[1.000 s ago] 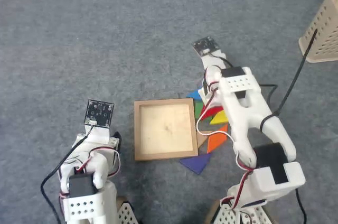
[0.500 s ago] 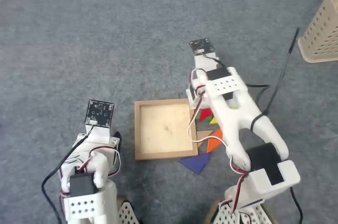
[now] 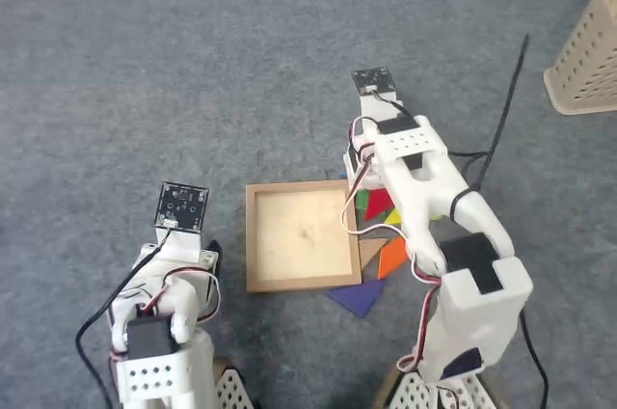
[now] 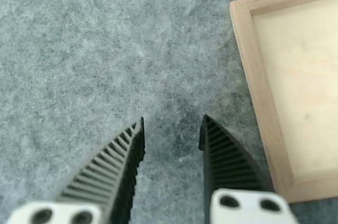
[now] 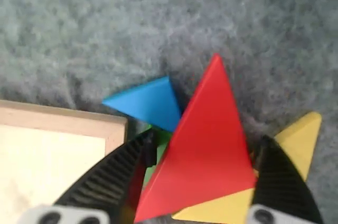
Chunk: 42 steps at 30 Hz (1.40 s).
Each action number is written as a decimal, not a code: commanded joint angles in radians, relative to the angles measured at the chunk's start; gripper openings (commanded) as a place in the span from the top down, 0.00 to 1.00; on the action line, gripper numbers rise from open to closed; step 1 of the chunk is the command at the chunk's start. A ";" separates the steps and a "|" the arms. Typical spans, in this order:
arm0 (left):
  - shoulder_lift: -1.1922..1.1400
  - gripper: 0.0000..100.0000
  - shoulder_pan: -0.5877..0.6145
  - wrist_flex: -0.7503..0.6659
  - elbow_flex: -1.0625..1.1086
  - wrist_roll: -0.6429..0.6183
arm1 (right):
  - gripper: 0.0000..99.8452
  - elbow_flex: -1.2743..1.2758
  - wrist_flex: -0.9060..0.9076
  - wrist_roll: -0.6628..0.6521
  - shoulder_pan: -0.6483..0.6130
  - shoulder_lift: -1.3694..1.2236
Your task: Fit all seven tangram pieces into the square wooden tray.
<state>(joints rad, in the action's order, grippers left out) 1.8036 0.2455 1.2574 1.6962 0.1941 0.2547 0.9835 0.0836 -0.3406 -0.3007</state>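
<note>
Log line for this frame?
tray: no pieces inside | right gripper: open around red triangle | left gripper: open over carpet beside tray

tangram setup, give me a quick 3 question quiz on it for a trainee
1. True or false: the wooden tray already holds a piece.
2. Which piece lies between the fingers of the right hand? A) blue triangle B) red triangle C) purple piece
3. Fill in: the left hand is open over the ___ beside the tray.

Key: 1 false, the tray is bare inside. 2 B. 3 carpet.
</note>
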 commanded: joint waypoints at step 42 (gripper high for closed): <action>0.006 0.83 -0.002 0.005 -0.010 0.005 | 0.74 0.192 0.015 -0.186 0.243 0.266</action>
<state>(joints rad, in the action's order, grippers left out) 1.8036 0.2455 1.2574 1.6962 0.1941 0.5401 0.9897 -0.1174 -0.0767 -0.0276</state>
